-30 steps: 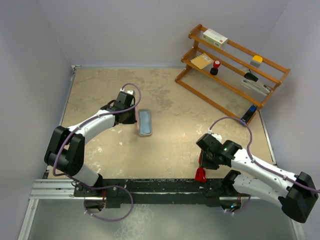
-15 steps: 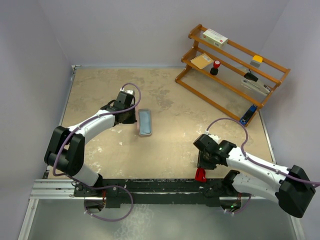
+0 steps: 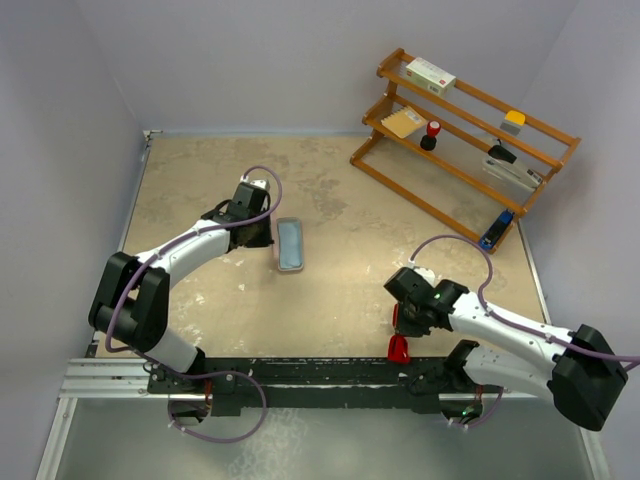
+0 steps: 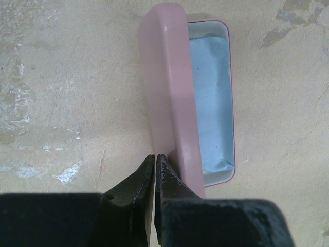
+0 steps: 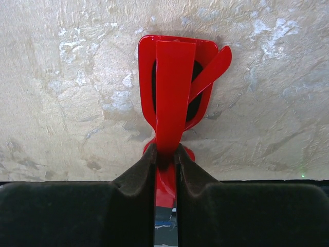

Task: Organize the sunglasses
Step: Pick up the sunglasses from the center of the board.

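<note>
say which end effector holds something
The right end effector, shut on the red sunglasses; the left end effector is shut empty beside the pink case.

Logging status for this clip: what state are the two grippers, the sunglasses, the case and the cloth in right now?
right gripper: shut on the sunglasses.
sunglasses: folded, one arm splayed slightly outward.
left gripper: shut, nothing between its fingers, beside the lid of the pink case.
pink case: open, lid raised.
blue cloth: lying inside the pink case.
</note>
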